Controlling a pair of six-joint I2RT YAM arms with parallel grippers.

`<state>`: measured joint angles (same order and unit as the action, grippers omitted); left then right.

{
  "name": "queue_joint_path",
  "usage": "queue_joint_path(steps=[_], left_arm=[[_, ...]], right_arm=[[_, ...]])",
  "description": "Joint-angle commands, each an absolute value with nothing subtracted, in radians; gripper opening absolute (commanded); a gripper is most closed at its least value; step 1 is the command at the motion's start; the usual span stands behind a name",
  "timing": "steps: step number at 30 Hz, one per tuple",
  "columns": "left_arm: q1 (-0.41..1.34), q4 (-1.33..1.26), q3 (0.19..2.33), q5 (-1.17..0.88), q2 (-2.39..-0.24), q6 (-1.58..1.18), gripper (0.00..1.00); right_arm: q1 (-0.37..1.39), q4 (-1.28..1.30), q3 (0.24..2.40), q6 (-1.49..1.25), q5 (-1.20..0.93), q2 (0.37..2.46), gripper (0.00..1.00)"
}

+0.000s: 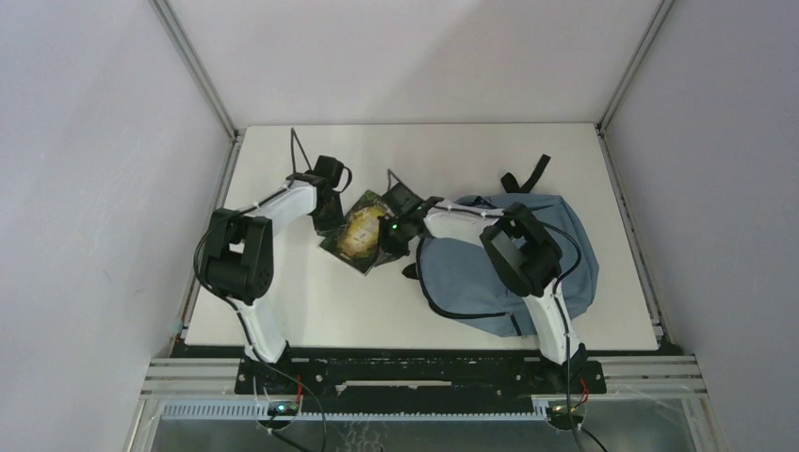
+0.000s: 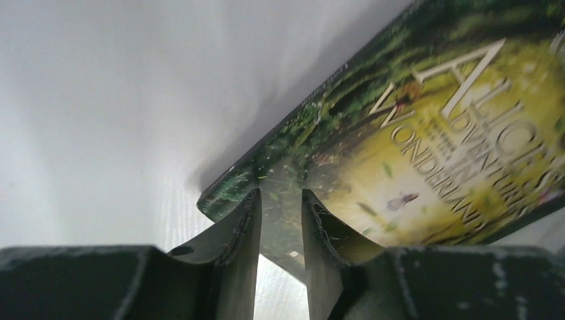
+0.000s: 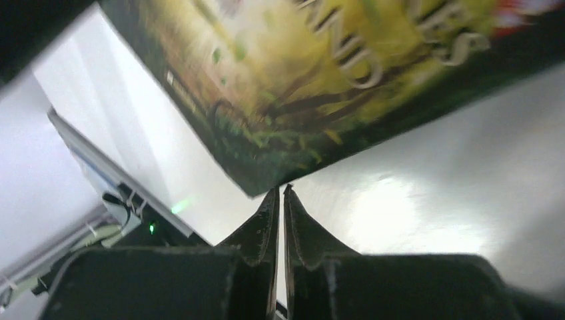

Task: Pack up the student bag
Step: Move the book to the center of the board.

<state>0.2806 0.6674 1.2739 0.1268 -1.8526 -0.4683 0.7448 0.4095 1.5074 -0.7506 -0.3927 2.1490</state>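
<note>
The student bag, blue-grey with black straps, lies flat on the right half of the white table, partly under my right arm. Just left of it lies a book with a green and yellow cover. My left gripper is at the book's far left corner. In the left wrist view its fingers stand slightly apart over the corner of the book, not pinching it. My right gripper is at the book's right side. Its tips are nearly together, touching a corner of the book.
A black strap of the bag points toward the back of the table. White walls with metal corner posts close in the table on three sides. The arm bases sit on the rail at the near edge.
</note>
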Motion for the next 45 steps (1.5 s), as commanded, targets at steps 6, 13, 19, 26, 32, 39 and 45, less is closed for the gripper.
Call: queue_joint_path(steps=[6,13,19,26,32,39,45], left_arm=[[0.279,0.694,1.342,0.332,-1.631,-0.437,0.38],[0.266,0.641,1.184,0.291,-1.466,-0.490,0.82],[0.224,0.547,0.999,0.084,-1.458,-0.611,0.89],[0.205,0.515,1.051,0.081,-1.490,-0.475,0.92],[0.128,0.644,1.349,-0.241,-1.724,-0.311,0.94],[0.110,0.670,1.435,-0.361,-1.935,-0.264,0.91],[0.110,0.690,1.409,-0.480,-1.979,-0.264,0.86]], right_arm=[[0.778,0.416,1.439,-0.677,-0.307,1.882,0.36],[0.579,0.461,1.486,-0.610,-0.271,1.910,0.47],[0.502,0.537,1.720,-0.584,-0.295,2.102,0.55],[0.514,0.585,1.723,-0.688,-0.293,2.117,0.55],[0.588,0.378,1.456,-0.952,-0.260,1.987,0.55],[0.682,0.333,1.408,-1.150,-0.236,2.060,0.54],[0.692,0.204,1.365,-1.276,-0.281,2.132,0.53]])
